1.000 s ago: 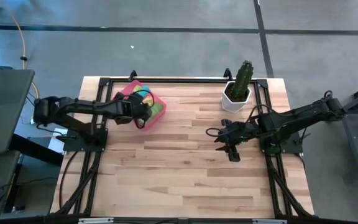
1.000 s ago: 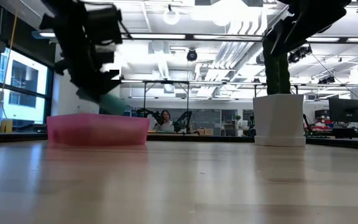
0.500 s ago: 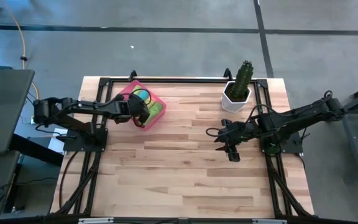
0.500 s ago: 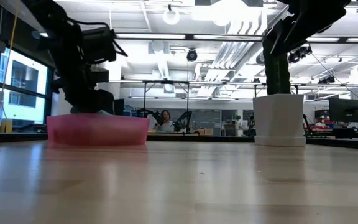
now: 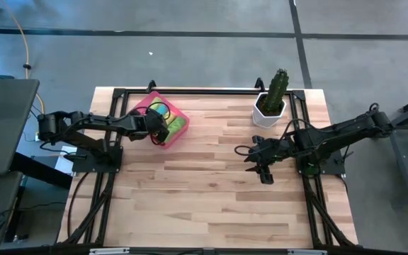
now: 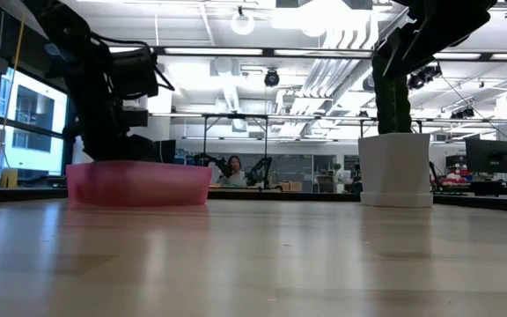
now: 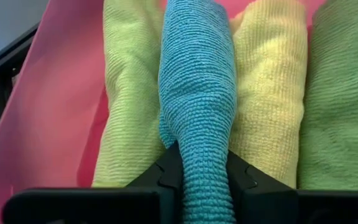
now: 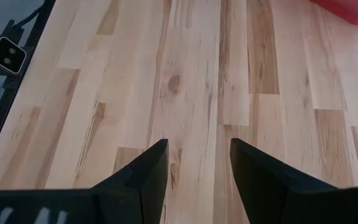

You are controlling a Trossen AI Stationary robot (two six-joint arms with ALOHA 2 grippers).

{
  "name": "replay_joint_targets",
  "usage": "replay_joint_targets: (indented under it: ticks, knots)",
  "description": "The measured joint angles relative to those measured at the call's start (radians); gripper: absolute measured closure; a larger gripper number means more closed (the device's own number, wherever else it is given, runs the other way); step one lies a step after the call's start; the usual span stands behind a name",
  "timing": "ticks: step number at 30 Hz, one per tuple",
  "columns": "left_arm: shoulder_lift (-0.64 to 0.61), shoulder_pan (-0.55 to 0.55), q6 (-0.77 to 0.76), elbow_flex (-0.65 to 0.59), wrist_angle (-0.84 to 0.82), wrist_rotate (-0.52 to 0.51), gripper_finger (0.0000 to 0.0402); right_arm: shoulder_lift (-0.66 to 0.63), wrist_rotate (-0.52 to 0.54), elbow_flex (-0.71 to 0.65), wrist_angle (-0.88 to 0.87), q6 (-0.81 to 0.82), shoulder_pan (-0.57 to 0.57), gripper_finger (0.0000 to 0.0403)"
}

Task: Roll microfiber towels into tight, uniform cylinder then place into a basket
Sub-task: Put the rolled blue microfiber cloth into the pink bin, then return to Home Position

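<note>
The pink basket [image 5: 144, 105] stands at the table's far left and shows as a low pink wall [image 6: 137, 183] in the low view. Inside lie rolled microfiber towels side by side: a lime green one [image 7: 132, 93], a teal one [image 7: 197, 81], a yellow one [image 7: 269, 81] and a green one [image 7: 344, 93]. My left gripper [image 7: 199, 165] reaches down into the basket [image 5: 160, 126] and is shut on the teal roll. My right gripper [image 8: 197, 155] hangs open above bare wood at the table's middle right [image 5: 255, 166]. My left gripper pinches the teal roll's near end [image 7: 199, 149] between its two fingers, one on each side. The fingers slant down into the basket and lie along the roll. The roll's far part rests in the groove between the lime green and yellow rolls.
A white pot with a green cactus [image 5: 269, 106] stands at the far right, close behind my right arm, and shows tall in the low view [image 6: 396, 167]. A black frame runs along the table's edges. Bare wood stretches across the middle and near side.
My left gripper has sunk into the basket with the teal roll, tipping further downward. The roll, earlier showing above the basket's wall in the low view, is now hidden behind it and lies among the other rolls.
</note>
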Motion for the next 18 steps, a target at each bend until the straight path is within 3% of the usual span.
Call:
replay_joint_targets:
  ticks: [13,18]
  knots:
    - [-0.002,0.000,-0.026,0.000,0.031,0.017,0.0218,0.000,0.000,0.000,0.000,0.020,0.000,0.0238]
    - [-0.003,0.000,-0.031,0.070,-0.027,0.019,0.0191,0.000,0.000,0.000,0.000,0.023,0.000,0.0238]
